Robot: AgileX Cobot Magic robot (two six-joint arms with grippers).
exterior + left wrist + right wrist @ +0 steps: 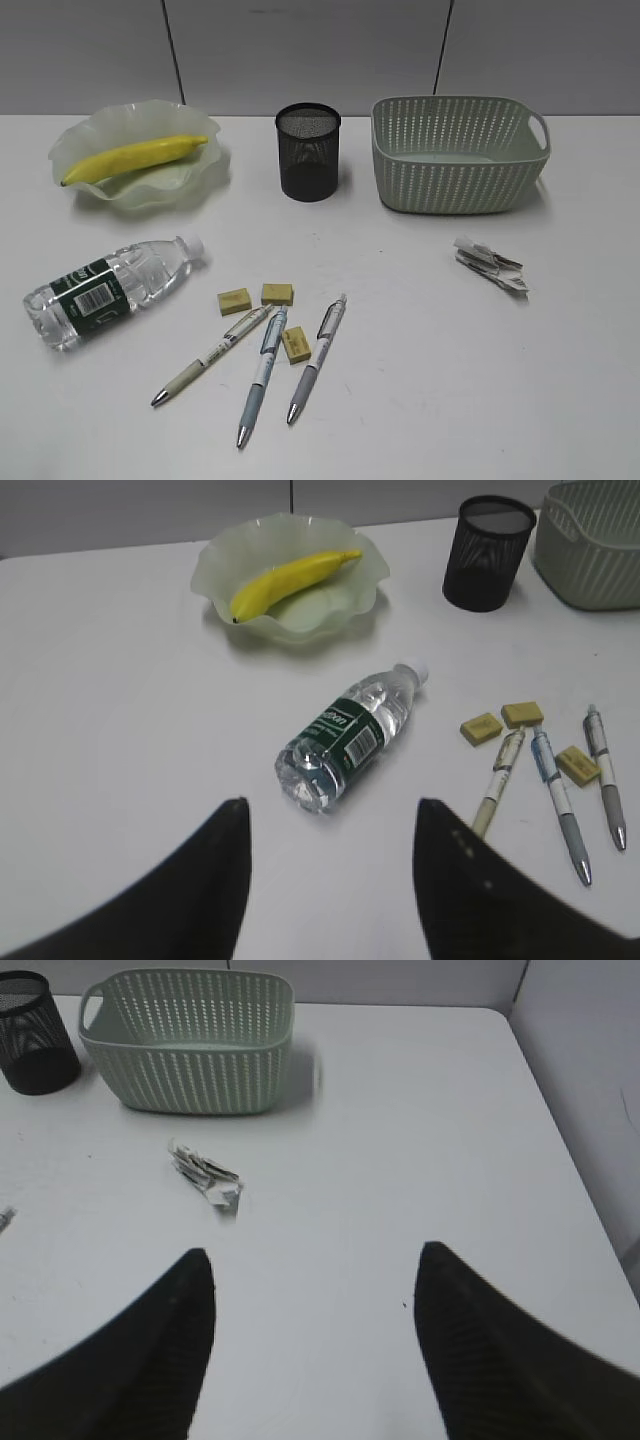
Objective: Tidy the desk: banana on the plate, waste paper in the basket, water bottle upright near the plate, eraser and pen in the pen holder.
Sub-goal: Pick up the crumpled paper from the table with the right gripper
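A yellow banana (135,157) is lying in the pale green ruffled plate (205,175); the clear plastic water bottle (112,290) is lying sideways on the white bench (420,380). Both grippers' jaws are standing spread, holding nothing.

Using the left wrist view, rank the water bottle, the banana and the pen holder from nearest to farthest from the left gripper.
From the left gripper, jaws open:
1. Water bottle, lying on its side just ahead of the jaws.
2. Banana, on the plate, farther ahead and slightly left.
3. Pen holder, far ahead to the right, beside the basket.
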